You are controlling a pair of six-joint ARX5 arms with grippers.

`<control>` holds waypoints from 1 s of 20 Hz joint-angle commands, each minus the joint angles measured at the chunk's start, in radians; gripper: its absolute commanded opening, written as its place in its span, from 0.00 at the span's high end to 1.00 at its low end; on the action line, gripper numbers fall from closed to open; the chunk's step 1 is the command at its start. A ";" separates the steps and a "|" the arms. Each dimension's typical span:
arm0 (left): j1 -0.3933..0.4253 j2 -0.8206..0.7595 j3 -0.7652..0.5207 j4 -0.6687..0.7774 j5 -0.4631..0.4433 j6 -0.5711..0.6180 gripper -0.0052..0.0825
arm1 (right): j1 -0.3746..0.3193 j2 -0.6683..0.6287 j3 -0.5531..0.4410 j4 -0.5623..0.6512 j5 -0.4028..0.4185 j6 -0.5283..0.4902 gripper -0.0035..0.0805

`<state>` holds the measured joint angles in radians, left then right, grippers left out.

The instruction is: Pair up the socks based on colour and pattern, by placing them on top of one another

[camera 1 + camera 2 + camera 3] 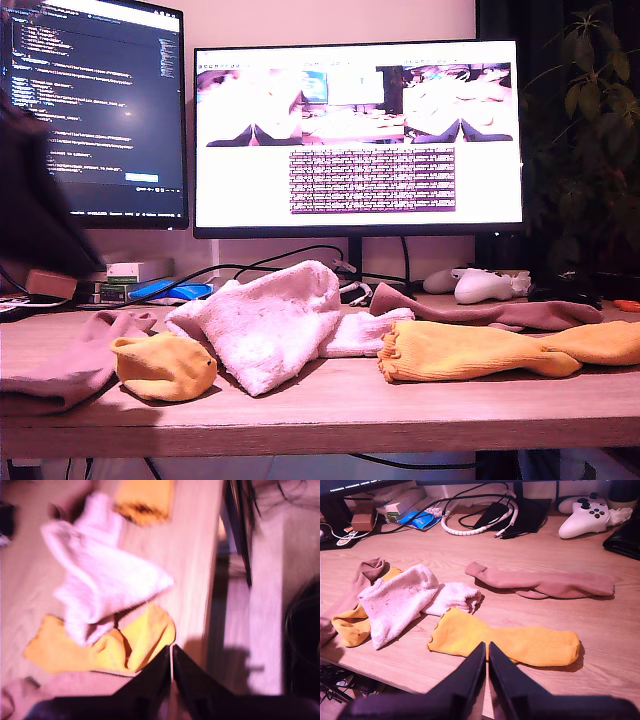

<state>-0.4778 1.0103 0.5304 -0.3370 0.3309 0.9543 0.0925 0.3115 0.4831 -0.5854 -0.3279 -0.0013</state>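
Observation:
Six socks lie on the wooden desk point(330, 400). A stretched orange-yellow sock point(505, 640) point(480, 350) lies just beyond my second gripper point(486, 649), which is shut and holds nothing. Behind it lies a long brown-mauve sock point(545, 582) point(480, 312). A fluffy white sock point(395, 600) point(265, 320) partly covers a second white sock point(452, 597) point(365, 332). A crumpled orange-yellow sock point(165, 365) point(100, 647) and another brown-mauve sock point(60, 360) point(360, 580) lie at the exterior view's left. My first gripper point(171, 657), shut and empty, hovers near the crumpled orange-yellow sock by the desk edge.
A white game controller point(482, 287) point(582, 517), cables point(470, 515) and small boxes point(135, 272) sit at the back under two monitors point(355, 135). A dark blurred arm point(30, 200) is at the exterior view's left. A plant point(590, 120) stands at its right.

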 commanded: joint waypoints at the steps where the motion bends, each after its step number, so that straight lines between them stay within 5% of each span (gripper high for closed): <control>1: 0.000 0.049 0.009 0.045 0.001 0.016 0.60 | 0.000 0.006 -0.018 0.009 -0.003 0.000 0.97; 3: 0.000 0.106 0.009 0.106 -0.002 0.024 0.55 | 0.000 0.006 -0.018 0.009 -0.003 0.000 0.97; 16: 0.000 0.404 0.014 0.301 -0.020 0.041 0.56 | 0.000 0.006 -0.018 0.009 -0.006 0.001 0.97; 17: 0.000 0.420 0.014 0.298 -0.025 0.040 0.61 | 0.000 0.006 -0.018 0.008 -0.014 0.001 0.97; 20: 0.000 0.418 0.016 0.285 -0.053 0.040 0.98 | 0.000 0.006 -0.018 0.016 -0.068 0.001 0.97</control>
<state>-0.4782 1.4281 0.5426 -0.0486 0.2829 0.9947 0.0925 0.3115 0.4831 -0.5808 -0.3859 -0.0010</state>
